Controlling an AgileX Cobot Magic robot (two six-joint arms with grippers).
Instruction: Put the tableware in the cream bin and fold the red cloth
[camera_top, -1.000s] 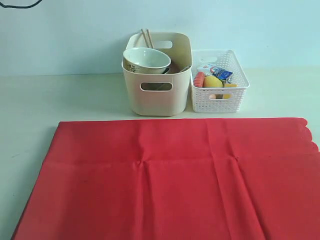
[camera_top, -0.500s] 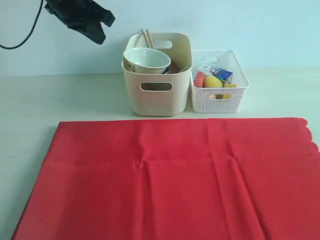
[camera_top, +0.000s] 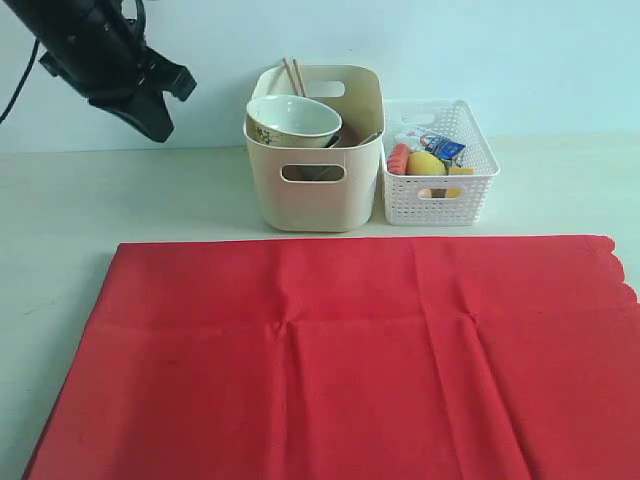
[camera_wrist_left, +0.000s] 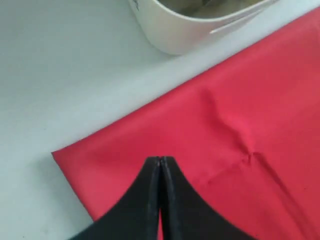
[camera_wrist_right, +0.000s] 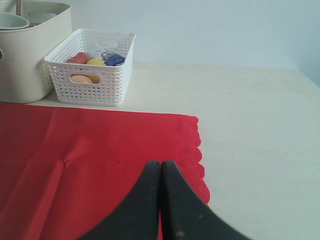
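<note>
The left gripper (camera_top: 155, 125) hangs in the air at the upper left of the exterior view, well above the table (camera_top: 120, 195) and off to the left of the cream bin (camera_top: 315, 205). Its two black fingers (camera_wrist_left: 150, 180) are pressed flat together with no gap between them, and nothing is caught in them. In its own wrist view the closed tips point down toward the corner of the red cloth (camera_top: 330, 350) that lies nearest the bin. They touch neither cloth nor bin.

The right gripper (camera_wrist_right: 160, 164) is outside the exterior view. Its wrist view shows its fingers (camera_wrist_right: 172, 200) also closed tight against each other and empty. They sit over the end of the cloth with the scalloped edge, and they do not rest on the fabric.

The cloth lies spread open and unfolded across the front of the table, with a few creases running through it. The bin stands just behind its far edge. A white bowl (camera_top: 293, 120) leans tilted in the bin, and chopsticks (camera_top: 292, 75) stick up behind it. Other pieces beside the bowl are too hidden to name. A white basket (camera_top: 440, 200) stands right beside the bin, holding a lemon (camera_top: 425, 163) and a small carton (camera_top: 443, 148).
</note>
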